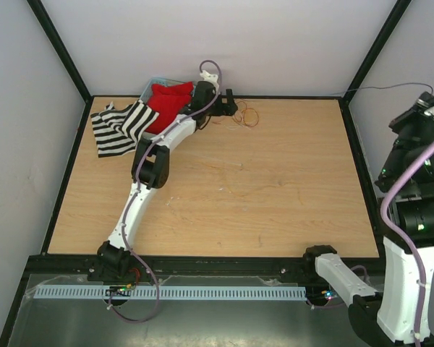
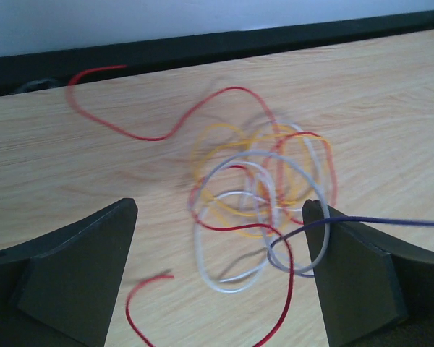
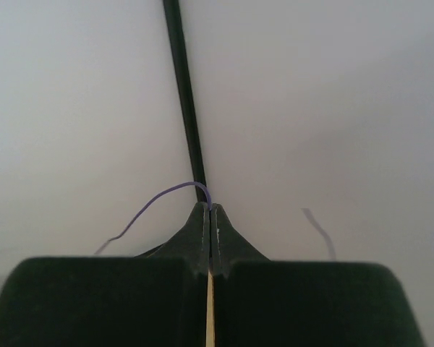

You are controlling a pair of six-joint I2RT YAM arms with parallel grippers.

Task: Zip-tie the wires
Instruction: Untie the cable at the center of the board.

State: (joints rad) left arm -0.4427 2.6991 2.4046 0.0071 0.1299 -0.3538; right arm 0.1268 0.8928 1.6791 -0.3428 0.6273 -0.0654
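One loose bunch of wires (image 2: 257, 199) lies unbound at the far edge of the surface (image 1: 275, 202); no tie circles it, so we judge the whole job ahead. One violet strand (image 3: 159, 196) trails off to the right gripper (image 3: 210, 210), raised aside, jaws pinched shut on it. The left gripper (image 2: 222, 210) points at the bunch, jaws wide. Beside them we count one striped cloth (image 1: 119, 126) and one red cloth (image 1: 166, 105).

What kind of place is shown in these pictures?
Probably a robot test cell, not a home: a wooden table enclosed by plain white walls, a left arm and right arm bolted at its near edge, and loose wires lying on it.
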